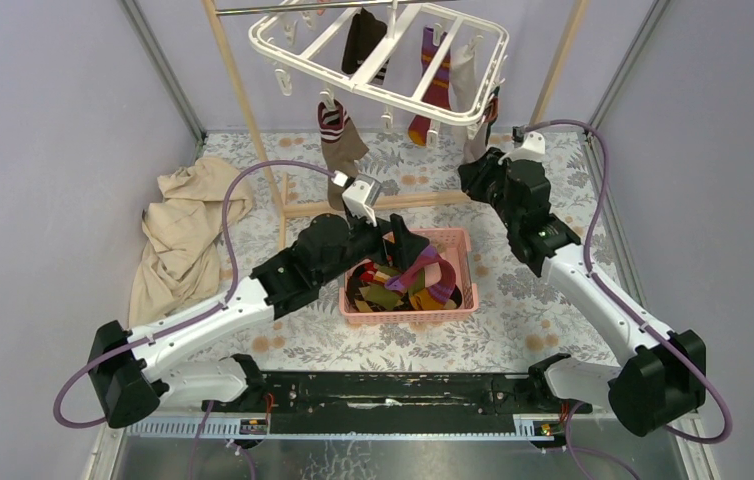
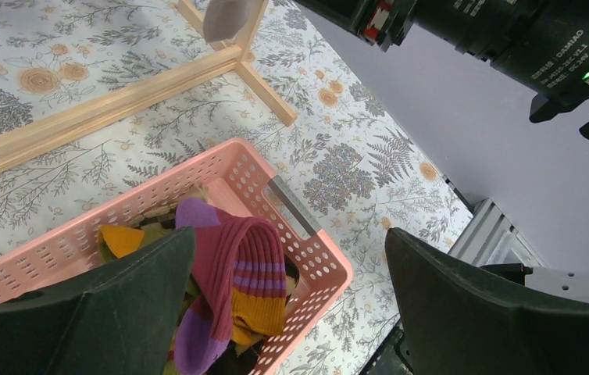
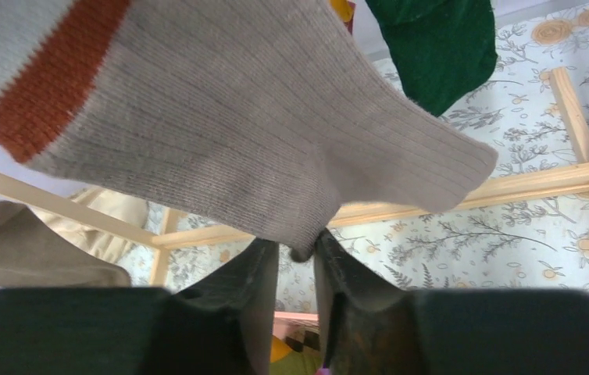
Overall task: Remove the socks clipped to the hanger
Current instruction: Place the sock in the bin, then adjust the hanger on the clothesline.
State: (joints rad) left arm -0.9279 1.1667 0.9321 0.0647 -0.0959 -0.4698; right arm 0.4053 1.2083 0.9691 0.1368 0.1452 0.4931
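Observation:
The white hanger (image 1: 405,88) hangs at the top from a metal rod, with several socks clipped on. These include a dark brown one (image 1: 363,40), a purple-orange striped one (image 1: 435,85), a brown one with a striped cuff (image 1: 339,148) and a grey sock (image 3: 237,117) with an orange band. My right gripper (image 3: 297,246) reaches up under the hanger's right corner (image 1: 477,168), jaws closing on that grey sock's heel. A green sock (image 3: 432,47) hangs beside it. My left gripper (image 2: 290,236) is open and holds nothing. It hovers over the basket, where a maroon-purple-yellow sock (image 2: 237,273) lies.
A pink perforated basket (image 1: 458,240) with several loose socks stands mid-table. The light wooden pole frame (image 1: 253,110) has a base bar (image 1: 423,200) that crosses behind the basket. A beige cloth (image 1: 183,230) lies crumpled at the left. Purple walls close in the sides.

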